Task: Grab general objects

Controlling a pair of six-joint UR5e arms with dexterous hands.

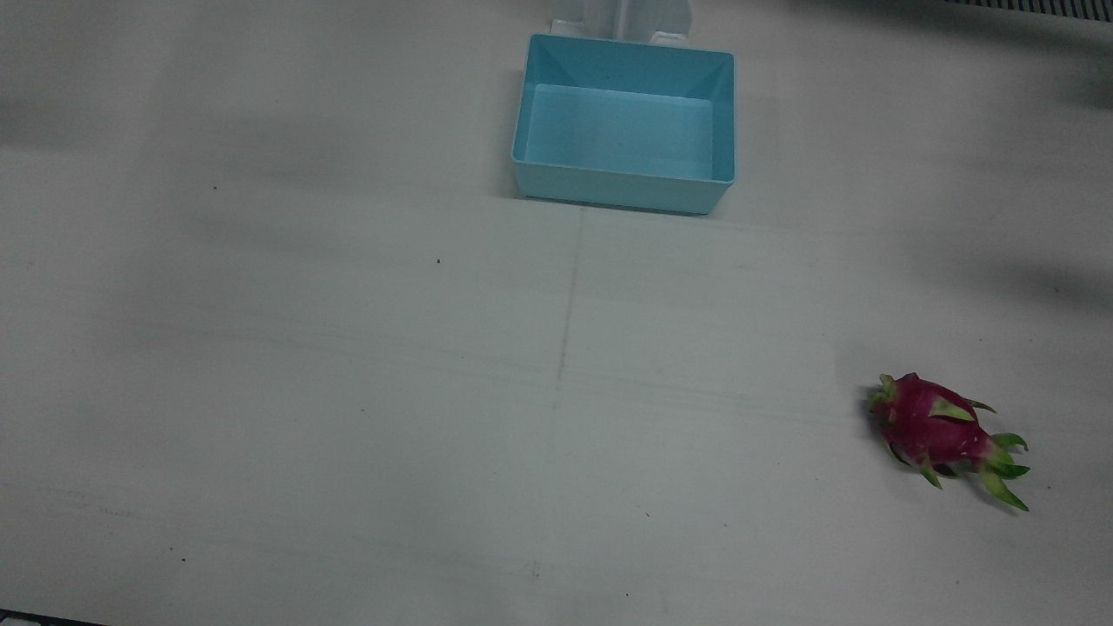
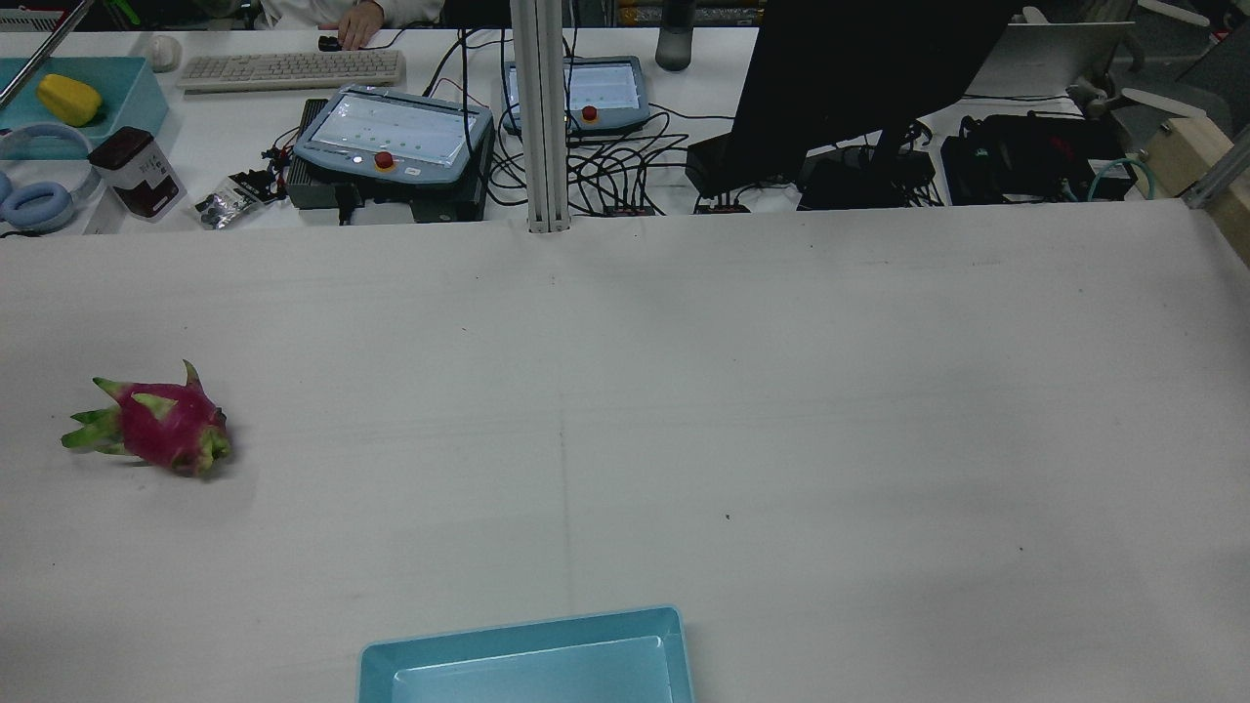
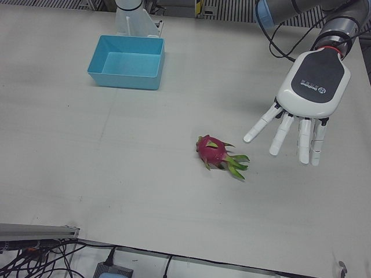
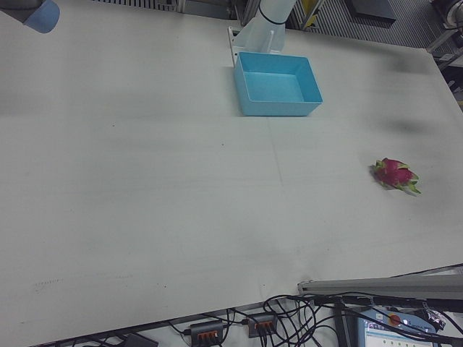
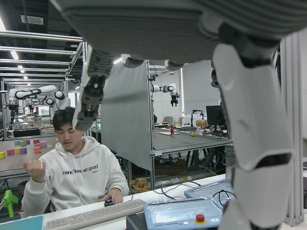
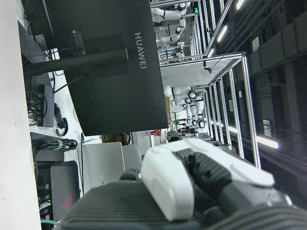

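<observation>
Approach stage, by my judgement: the left hand (image 3: 301, 110) hangs empty with fingers (image 3: 280, 134) spread wide beside the dragon fruit (image 3: 215, 153) lying on the table (image 3: 145, 174); next, lowering over it; right hand's fingers undeterminable.

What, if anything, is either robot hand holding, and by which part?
Nothing. The left robot hand hangs open beside the dragon fruit, apart from it.
</observation>
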